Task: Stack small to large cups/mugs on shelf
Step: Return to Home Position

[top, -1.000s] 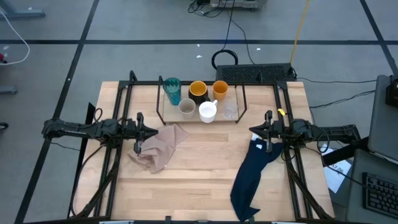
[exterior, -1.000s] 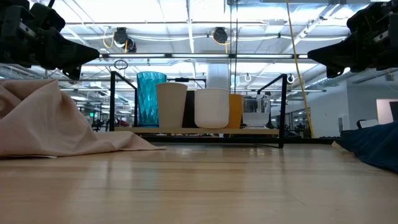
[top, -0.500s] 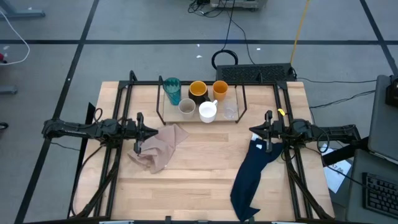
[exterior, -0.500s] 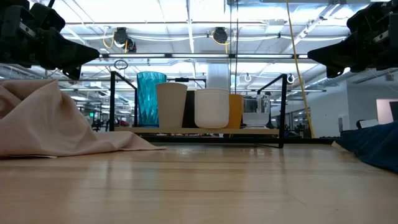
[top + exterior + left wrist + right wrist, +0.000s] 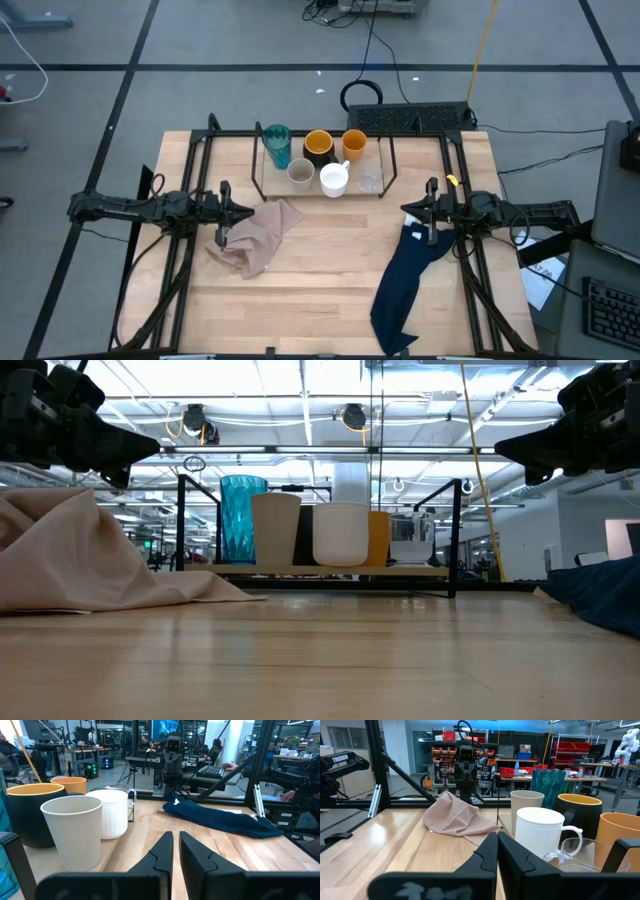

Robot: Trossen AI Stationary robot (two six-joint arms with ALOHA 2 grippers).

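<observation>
Shelf [image 5: 400, 571]: at table's [image 5: 320, 290] 12 o'clock, bearing six vessels.
Back row: teal glass [image 5: 277, 146], black mug [image 5: 318, 146], orange cup [image 5: 354, 145].
Front row: beige cup [image 5: 300, 173], white mug [image 5: 333, 179], clear cup [image 5: 370, 178].
Left tool [image 5: 175, 836]: 9 o'clock, fingers together, empty, beside pink cloth [image 5: 255, 235].
Right tool [image 5: 497, 836]: 3 o'clock, fingers together, empty, over navy cloth [image 5: 405, 275].

Overhead straight down; low camera level across the table [image 5: 300, 660]; shelf [image 5: 400, 571] in both
</observation>
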